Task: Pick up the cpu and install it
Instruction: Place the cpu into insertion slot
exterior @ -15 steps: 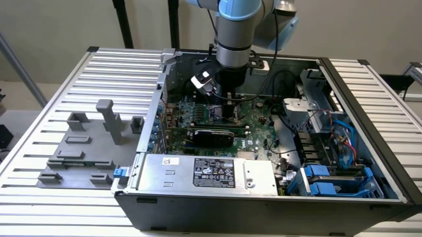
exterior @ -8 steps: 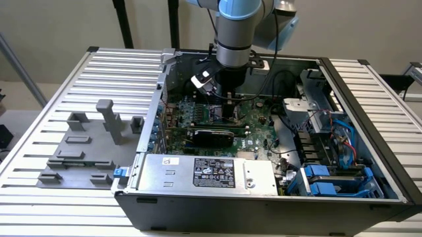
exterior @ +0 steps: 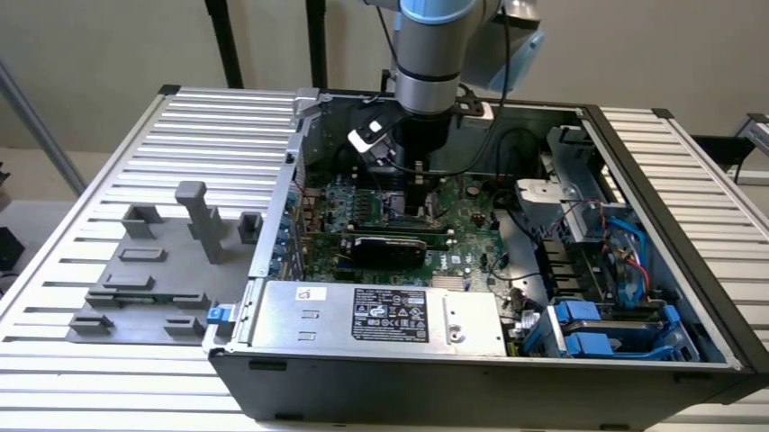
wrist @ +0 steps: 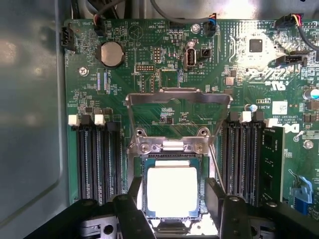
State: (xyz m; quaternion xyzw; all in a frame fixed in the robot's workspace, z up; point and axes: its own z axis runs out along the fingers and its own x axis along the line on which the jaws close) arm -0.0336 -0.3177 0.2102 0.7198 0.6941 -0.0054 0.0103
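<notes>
One open computer case (exterior: 481, 382) holds one green motherboard (wrist: 164, 94), one power supply (exterior: 301, 315) and one black expansion card (exterior: 384, 245). On the board sit one cpu (wrist: 172, 191), one coin-cell battery (wrist: 111, 53) and one memory module (wrist: 271, 159). One grey fixture plate (exterior: 132, 301) lies at middle left of the exterior view.

The cpu (wrist: 172, 191) has a pale, matt silvery metal top. The socket frame (wrist: 172, 147) beside it is bright, shiny bare metal. The motherboard (wrist: 199, 74) is smooth green with a slight gloss. The counter (exterior: 229, 135) is ribbed, matt silver metal.
</notes>
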